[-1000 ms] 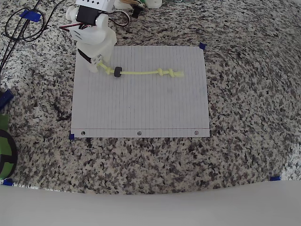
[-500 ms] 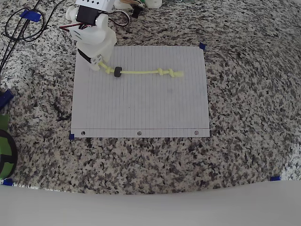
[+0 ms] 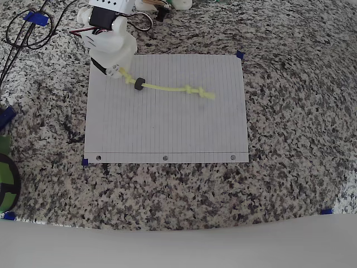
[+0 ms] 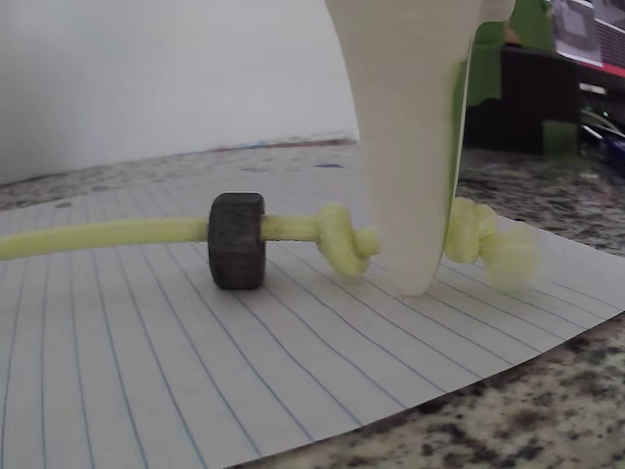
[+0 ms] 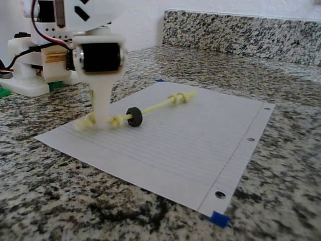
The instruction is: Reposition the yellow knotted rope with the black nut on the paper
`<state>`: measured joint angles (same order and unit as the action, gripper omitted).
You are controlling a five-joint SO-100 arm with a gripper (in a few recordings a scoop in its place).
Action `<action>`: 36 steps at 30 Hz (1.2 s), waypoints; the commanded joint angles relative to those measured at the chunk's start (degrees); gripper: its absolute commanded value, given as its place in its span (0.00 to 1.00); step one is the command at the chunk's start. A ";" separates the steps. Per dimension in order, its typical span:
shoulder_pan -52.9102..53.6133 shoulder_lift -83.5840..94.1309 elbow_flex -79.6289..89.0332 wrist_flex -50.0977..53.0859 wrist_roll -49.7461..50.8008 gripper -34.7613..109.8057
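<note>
You have the thin pale yellow knotted rope (image 3: 167,88) pinched at its end knot by the white two-finger gripper (image 3: 116,71), near the top-left corner of the white lined notebook paper (image 3: 167,128) in the overhead view. The jaws stand narrow, closed on the cord; in the wrist view one finger (image 4: 410,147) stands between two knots. The small black ring nut (image 3: 138,83) sits just beside the grip. Repositioning looks under way, release not yet done. The rope's long axis runs from the gripper down-right toward mid-sheet, free knots trailing.
</note>
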<state>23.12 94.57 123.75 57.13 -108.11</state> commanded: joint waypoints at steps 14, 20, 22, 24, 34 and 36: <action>5.63 20.39 -0.62 -8.26 28.30 0.24; 8.26 23.91 -0.62 -11.16 48.25 0.24; 9.76 25.31 -0.62 -13.36 54.05 0.24; 11.51 26.98 -0.70 -16.52 57.39 0.24; 17.67 32.87 -0.70 -26.63 83.06 0.24; 18.37 33.05 -0.70 -27.60 89.03 0.24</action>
<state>40.43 125.16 123.84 31.29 -27.86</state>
